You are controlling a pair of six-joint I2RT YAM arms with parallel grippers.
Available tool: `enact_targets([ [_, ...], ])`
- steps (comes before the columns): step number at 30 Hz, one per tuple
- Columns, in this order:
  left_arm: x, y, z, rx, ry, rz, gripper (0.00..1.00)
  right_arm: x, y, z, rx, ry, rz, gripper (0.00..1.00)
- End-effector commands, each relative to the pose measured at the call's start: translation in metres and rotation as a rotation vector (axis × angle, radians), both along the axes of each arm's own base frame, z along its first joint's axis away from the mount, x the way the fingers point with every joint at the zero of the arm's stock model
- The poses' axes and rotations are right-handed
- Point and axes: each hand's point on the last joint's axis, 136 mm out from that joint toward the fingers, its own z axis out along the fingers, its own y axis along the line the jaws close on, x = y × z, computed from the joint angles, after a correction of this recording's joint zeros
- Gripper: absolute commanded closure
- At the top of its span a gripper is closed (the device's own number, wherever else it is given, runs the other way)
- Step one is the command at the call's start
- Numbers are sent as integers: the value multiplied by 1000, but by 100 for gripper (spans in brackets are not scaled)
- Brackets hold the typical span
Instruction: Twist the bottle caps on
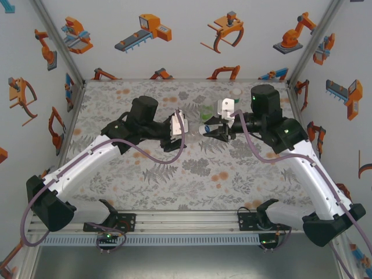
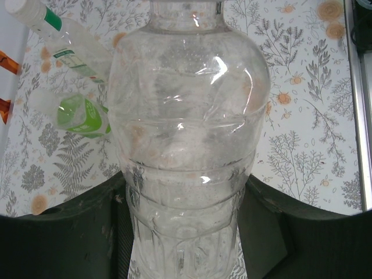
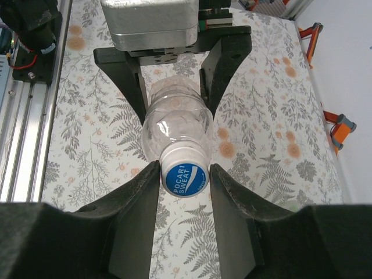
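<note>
A clear ribbed bottle (image 2: 186, 116) hangs level above the table between both arms. My left gripper (image 2: 183, 232) is shut on its body, and its black fingers (image 3: 138, 99) flank the bottle. A white cap with a blue printed top (image 3: 185, 177) sits on the bottle's neck. My right gripper (image 3: 185, 172) is partly open around this cap, one finger on each side. From above, the left gripper (image 1: 186, 125) and right gripper (image 1: 210, 129) face each other mid-table. A slim clear bottle (image 2: 70, 46) with a white cap (image 2: 20, 6) and a green-tinted bottle (image 2: 81, 113) lie behind.
The green-tinted bottle (image 1: 208, 110) lies just behind the grippers. The floral table (image 1: 203, 174) reaches white side walls and a back wall. An aluminium rail (image 1: 186, 221) with the arm bases runs along the near edge.
</note>
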Motion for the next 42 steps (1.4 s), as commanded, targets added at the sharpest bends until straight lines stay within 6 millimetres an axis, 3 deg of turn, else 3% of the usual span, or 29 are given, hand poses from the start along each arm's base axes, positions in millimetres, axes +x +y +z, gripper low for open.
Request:
enact_targets([
  [1,-6,0,13,-41,-26,-27,100,-2,1,-4,-12,-12,11,62],
  [6,-3,-3,13,-45,-26,-24,100,-4,1,0,4,12,7,77],
  [10,5,-5,11,-49,-32,5,100,17,1,2,51,199,-158,98],
  [17,23,-13,9,-60,-52,54,100,60,-19,-1,286,715,-601,100],
  [21,29,-20,7,-65,-48,52,100,79,-44,-28,430,1076,-912,100],
  [23,33,-23,7,-71,-46,55,100,80,-56,-58,477,1312,-1091,100],
  [26,36,-27,6,-74,-39,58,100,72,-56,-92,541,1643,-1212,100],
  [27,37,-28,6,-74,-38,59,100,73,-54,-93,580,1691,-1202,100],
  [29,37,-28,4,-66,-32,55,100,77,-49,-94,633,1729,-1185,100],
  [32,36,-28,0,-55,-25,52,100,78,-47,-96,581,1713,-1208,100],
  [38,31,-26,0,-54,-24,36,100,83,-49,-74,528,1563,-1187,100],
  [39,30,-25,1,-55,-26,35,100,83,-50,-70,512,1516,-1172,98],
  [42,28,-24,2,-59,-26,32,100,83,-52,-49,488,1351,-1113,76],
])
